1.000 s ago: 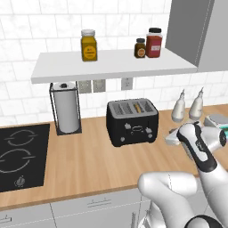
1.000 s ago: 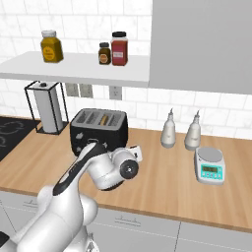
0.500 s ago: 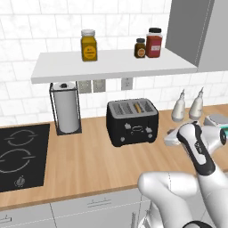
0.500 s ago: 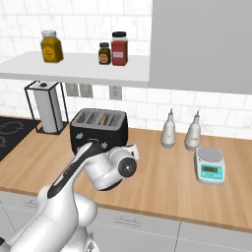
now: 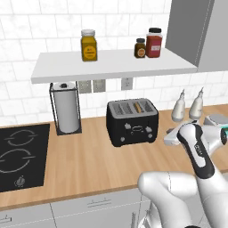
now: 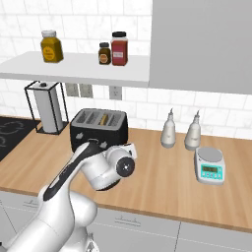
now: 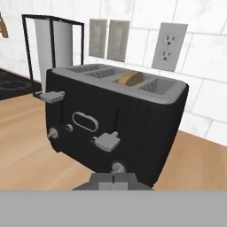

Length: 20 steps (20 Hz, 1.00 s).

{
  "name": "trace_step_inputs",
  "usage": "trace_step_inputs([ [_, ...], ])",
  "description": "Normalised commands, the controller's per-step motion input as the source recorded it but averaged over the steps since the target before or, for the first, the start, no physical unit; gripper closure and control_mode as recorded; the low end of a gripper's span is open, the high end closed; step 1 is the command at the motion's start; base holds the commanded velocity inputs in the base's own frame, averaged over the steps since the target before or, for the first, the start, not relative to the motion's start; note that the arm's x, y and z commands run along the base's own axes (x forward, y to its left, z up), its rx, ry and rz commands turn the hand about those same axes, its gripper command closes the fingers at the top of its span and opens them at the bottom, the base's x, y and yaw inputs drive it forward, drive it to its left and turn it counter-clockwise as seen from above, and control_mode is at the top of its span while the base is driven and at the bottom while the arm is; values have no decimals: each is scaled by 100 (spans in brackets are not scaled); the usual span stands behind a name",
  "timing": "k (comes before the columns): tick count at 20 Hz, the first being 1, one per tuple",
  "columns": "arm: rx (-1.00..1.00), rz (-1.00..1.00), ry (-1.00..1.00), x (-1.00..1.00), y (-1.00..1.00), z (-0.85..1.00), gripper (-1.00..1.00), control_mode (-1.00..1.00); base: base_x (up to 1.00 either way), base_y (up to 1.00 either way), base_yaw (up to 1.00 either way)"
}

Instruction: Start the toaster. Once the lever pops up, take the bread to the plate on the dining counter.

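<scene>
The toaster [image 5: 132,121], black and boxy with four top slots, stood on the wooden counter [image 5: 84,160] near the tiled back wall, to the right of an upright paper towel holder [image 5: 66,108] and a black cooktop [image 5: 20,155] set into the far left of the counter. The bread [image 7: 132,78], a tan-brown slice, sat in the third slot counted from the left, with just its upper edge showing above the slot rim. On the toaster's front, two grey levers were visible in the hand view: the left lever [image 7: 52,95] stood high, near the top of the face, whereas the right lever [image 7: 107,141] sat lower, about midway down. The gripper [image 7: 113,180] was just in front of the toaster's lower front face, below the right lever, its two fingertips pressed together with nothing between them; it held no object. Whether the tips touched the toaster could not be determined. To the right of the toaster stood two pale bottles [image 6: 179,131] side by side, and nearer the front edge a small kitchen scale [image 6: 209,166]. A white shelf [image 5: 111,64] above the counter carried a yellow jar [image 5: 89,45], a small dark jar [image 5: 140,48] and a red jar [image 5: 154,42]. Wall outlets [image 7: 139,43] were mounted on the tiles behind the toaster.
</scene>
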Motion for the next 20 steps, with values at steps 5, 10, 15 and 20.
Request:
trace_step_inputs([
  [5, 0, 0, 0, 0, 12, -7, 100, -100, 0, 0, 0],
  [10, 0, 0, 0, 2, 0, -12, 100, -100, 0, 0, 0],
  [15, 0, -2, 0, 9, 0, -19, 100, -100, 0, 0, 0],
  [20, 0, -1, 0, 7, 0, -16, 100, -100, 0, 0, 0],
])
